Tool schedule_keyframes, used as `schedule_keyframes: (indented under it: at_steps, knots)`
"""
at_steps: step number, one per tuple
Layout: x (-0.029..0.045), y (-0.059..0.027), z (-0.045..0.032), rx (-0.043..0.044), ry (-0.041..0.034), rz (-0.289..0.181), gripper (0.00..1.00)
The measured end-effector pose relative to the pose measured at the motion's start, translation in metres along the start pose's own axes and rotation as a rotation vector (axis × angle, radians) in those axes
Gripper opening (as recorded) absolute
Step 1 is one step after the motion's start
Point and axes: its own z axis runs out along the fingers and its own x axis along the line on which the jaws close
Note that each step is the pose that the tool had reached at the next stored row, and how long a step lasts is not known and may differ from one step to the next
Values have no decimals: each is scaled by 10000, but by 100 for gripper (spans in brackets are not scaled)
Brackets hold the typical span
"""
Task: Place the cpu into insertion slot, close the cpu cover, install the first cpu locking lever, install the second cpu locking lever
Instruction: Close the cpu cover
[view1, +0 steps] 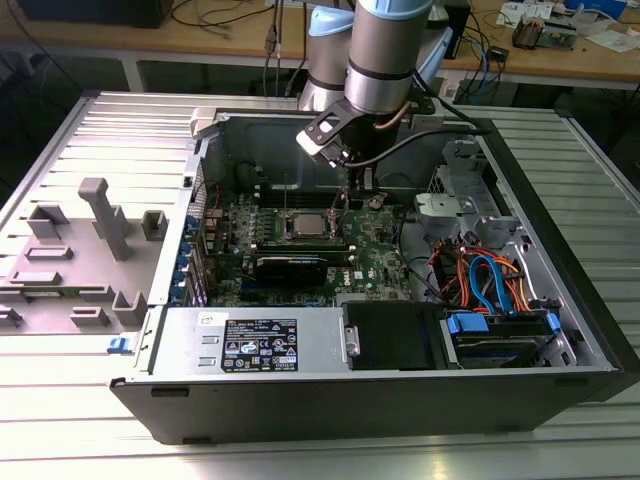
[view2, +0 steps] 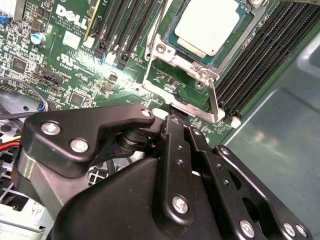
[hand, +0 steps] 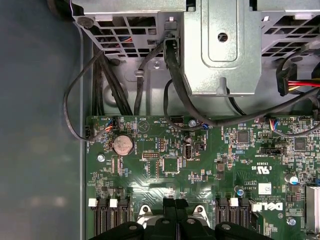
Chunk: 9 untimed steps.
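Note:
The cpu (view2: 206, 24), a flat square with a dull silver top, lies in the insertion slot (view2: 176, 40) on the green motherboard; the exterior view also shows the cpu (view1: 303, 224) there. The cpu cover (view2: 186, 104), a silvery frame with a square window, is swung open off the socket towards my gripper. A thin locking lever (view2: 213, 97) stands beside it. My gripper (view2: 182, 125) sits at the cover's free edge, its black fingers together with nothing between them. In the first wrist view the gripper (hand: 175, 202) is between the cover's two silvery corners. In the exterior view the gripper (view1: 345, 192) hangs just right of the socket.
Long black memory slots (view2: 250, 55) flank the socket. A black graphics card (view1: 290, 266) lies in front of it. A metal drive cage (hand: 222, 50) and cable bundles (view1: 480, 275) crowd the exterior view's right. The case walls (view1: 200, 150) enclose everything; a grey fixture (view1: 100, 230) lies outside.

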Motion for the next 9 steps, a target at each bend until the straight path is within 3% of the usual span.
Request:
schedule_keyframes:
  at_steps: [9]
  knots:
    - [0, -78, 2, 0, 0, 0, 11]
